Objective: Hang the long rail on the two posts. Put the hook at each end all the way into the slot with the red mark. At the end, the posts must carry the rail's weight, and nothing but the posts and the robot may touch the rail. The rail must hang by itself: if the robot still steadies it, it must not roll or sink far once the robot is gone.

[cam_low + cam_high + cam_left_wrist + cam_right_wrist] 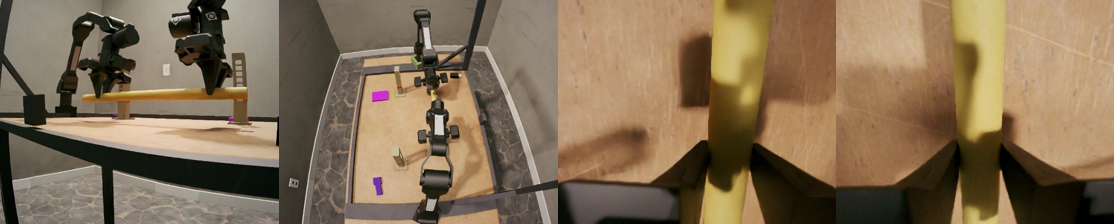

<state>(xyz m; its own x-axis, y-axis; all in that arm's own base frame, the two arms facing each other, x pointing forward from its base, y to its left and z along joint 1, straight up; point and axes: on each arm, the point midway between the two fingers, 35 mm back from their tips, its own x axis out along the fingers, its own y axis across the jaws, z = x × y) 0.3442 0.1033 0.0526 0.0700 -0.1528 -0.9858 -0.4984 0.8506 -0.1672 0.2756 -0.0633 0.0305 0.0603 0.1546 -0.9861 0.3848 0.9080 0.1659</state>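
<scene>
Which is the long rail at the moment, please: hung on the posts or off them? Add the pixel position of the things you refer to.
Off: both grippers hold the rail (pixel 165 94) (pixel 740 65) (pixel 979 90) above the table, and the top view shows it beside the posts (pixel 398 80) (pixel 397 155).
</scene>
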